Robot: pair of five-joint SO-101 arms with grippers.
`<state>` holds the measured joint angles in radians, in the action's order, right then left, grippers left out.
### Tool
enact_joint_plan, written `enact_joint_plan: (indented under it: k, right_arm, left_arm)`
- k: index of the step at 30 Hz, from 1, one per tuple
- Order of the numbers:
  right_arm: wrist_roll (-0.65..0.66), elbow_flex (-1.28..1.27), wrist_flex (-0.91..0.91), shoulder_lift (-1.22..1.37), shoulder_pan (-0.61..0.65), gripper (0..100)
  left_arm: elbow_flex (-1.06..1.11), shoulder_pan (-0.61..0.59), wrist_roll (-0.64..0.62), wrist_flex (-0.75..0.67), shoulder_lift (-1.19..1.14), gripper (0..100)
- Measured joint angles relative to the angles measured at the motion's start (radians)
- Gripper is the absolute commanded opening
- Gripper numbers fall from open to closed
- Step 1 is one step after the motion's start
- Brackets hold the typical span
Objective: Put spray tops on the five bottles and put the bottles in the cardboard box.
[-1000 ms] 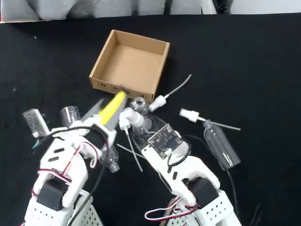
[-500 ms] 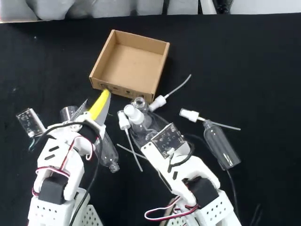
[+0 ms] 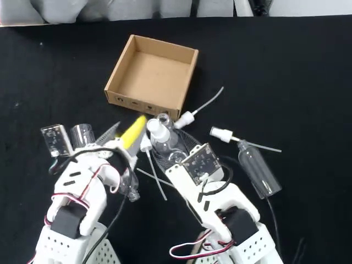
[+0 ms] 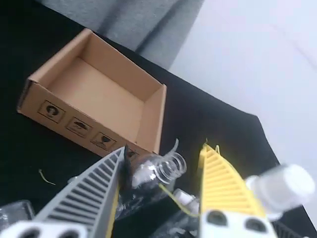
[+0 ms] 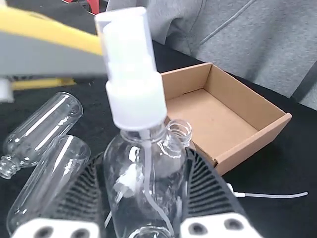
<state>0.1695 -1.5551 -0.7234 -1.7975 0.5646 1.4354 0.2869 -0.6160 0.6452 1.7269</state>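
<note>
**Capped bottle held upright in front of the cardboard box**

The right jaws are clamped on the body of a clear held bottle (image 5: 141,193), upright above the black worktop (image 3: 286,66) and just in front of the cardboard box (image 3: 153,77). A white spray top (image 5: 132,84) sits on its neck with its tube hanging down inside (whether it is screwed home cannot be told). Just behind it stands an uncapped bottle (image 3: 164,120), close to the box's near wall.

The left jaws stand apart and grasp nothing. One is yellow and one grey, and in the left wrist view the uncapped neck shows between them, farther off.

Three more bottles lie on the worktop without tops. The outer bottle (image 3: 83,133) is beside the left arm, the low bottle (image 3: 130,187) is partly under that arm, and the far-right bottle (image 3: 258,168) lies well apart. A first loose top (image 3: 187,117) lies by the box's corner. A second loose top (image 3: 221,133) is near the far-right bottle, and a third loose top (image 3: 146,144) lies between the arms.
</note>
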Motion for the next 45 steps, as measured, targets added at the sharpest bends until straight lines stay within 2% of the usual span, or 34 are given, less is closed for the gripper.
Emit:
enact_joint_plan:
  k: [9, 19, 36, 39, 45]
  right_arm:
    - [0.000, 0.000, 0.000, 0.000, -0.003, 1.8]
    - [0.000, 0.000, 0.000, 0.000, -0.003, 1.8]
    - [0.000, 0.000, -0.005, 0.000, -0.020, 1.8]
    - [0.000, 0.000, -0.005, 0.000, -0.028, 1.8]
    - [0.000, 0.000, -0.018, 0.000, -0.028, 1.8]
  left_arm:
    - [0.000, 0.135, 0.002, 0.000, 0.005, 22]
    - [-0.002, 0.146, 0.002, 0.000, 0.006, 22]
    - [-0.041, -0.077, 0.009, 0.000, 0.000, 22]
    - [-0.041, -0.106, 0.078, 0.000, 0.000, 21]
    - [-0.049, -0.183, 0.288, 0.000, 0.000, 10]
